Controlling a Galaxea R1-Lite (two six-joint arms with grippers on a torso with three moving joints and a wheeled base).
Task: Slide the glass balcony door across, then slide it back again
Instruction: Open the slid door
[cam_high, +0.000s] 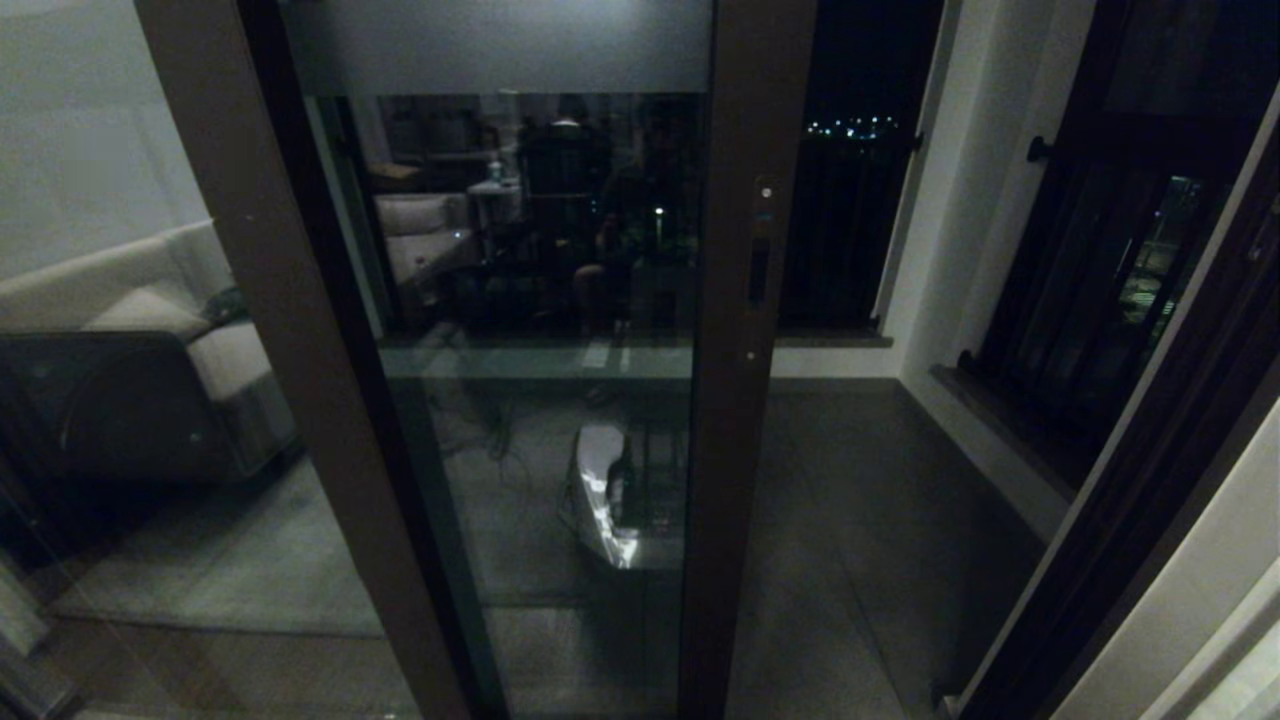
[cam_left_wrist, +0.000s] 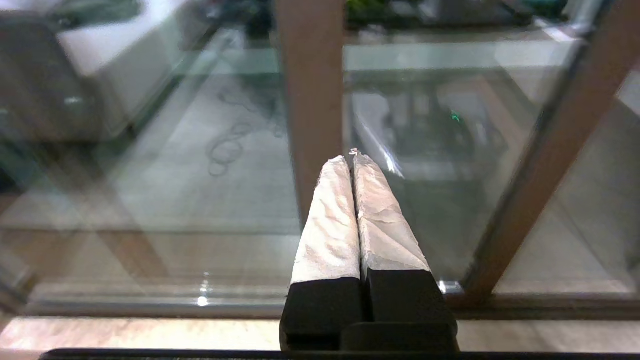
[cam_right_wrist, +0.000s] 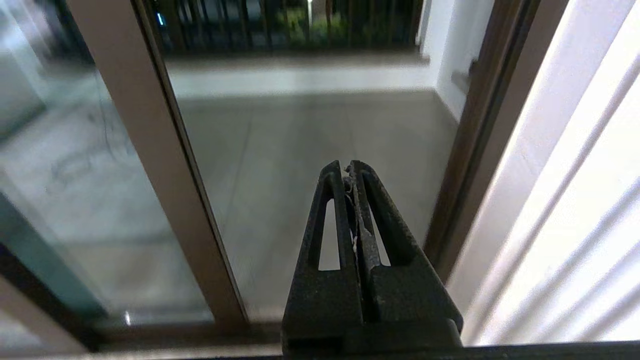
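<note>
The glass balcony door (cam_high: 540, 300) has a dark brown frame. Its right stile (cam_high: 745, 300) carries a narrow handle slot (cam_high: 759, 270) and small silver screws. The door stands partly slid across, leaving a gap to the balcony on its right. Neither gripper shows in the head view. My left gripper (cam_left_wrist: 350, 157) is shut on nothing, with its white-wrapped fingers (cam_left_wrist: 330, 225) pointing at the glass near a brown stile (cam_left_wrist: 312, 100). My right gripper (cam_right_wrist: 349, 167) is also shut and empty. It points into the gap, between the door's stile (cam_right_wrist: 150, 165) and the jamb (cam_right_wrist: 470, 150).
The fixed glass panel's plain brown stile (cam_high: 300, 350) slants at the left, with a sofa (cam_high: 150, 350) seen in the glass. Grey balcony floor (cam_high: 860, 500) lies beyond the gap. A dark barred window (cam_high: 1100, 280) and the door jamb (cam_high: 1150, 480) stand at the right.
</note>
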